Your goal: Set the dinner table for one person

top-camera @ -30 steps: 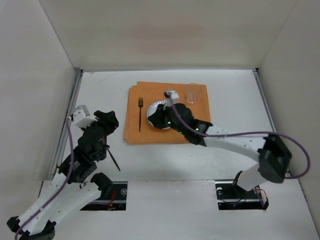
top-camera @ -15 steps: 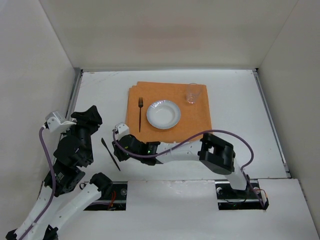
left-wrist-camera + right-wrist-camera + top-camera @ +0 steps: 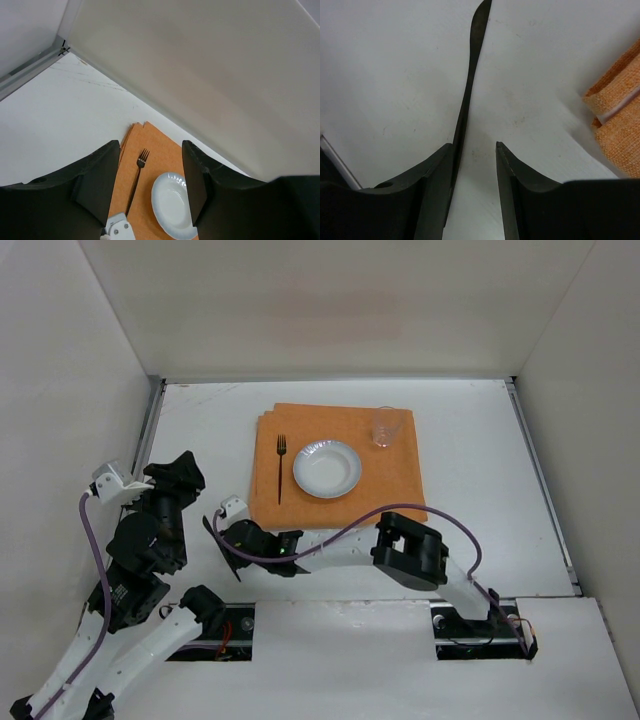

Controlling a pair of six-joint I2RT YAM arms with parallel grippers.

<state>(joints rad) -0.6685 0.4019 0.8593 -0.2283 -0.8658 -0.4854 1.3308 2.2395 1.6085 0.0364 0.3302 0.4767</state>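
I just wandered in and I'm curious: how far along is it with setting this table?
Done: the fork, plate and glass sit on the orange placemat. In hand: the right gripper hangs open over the knife, which lies on the bare table beside the placemat, not yet gripped. To do: probably picking the knife up and laying it next to the plate.

– What stays hidden?
– In the right wrist view the knife (image 3: 470,75) slips behind a finger (image 3: 427,190) of the right pincer (image 3: 474,147) at lower left. The frame's right edge cuts the orange placemat (image 3: 620,120).
– And the left wrist view?
– The plate (image 3: 172,205) runs off the bottom edge, partly behind the left pincer (image 3: 150,145).
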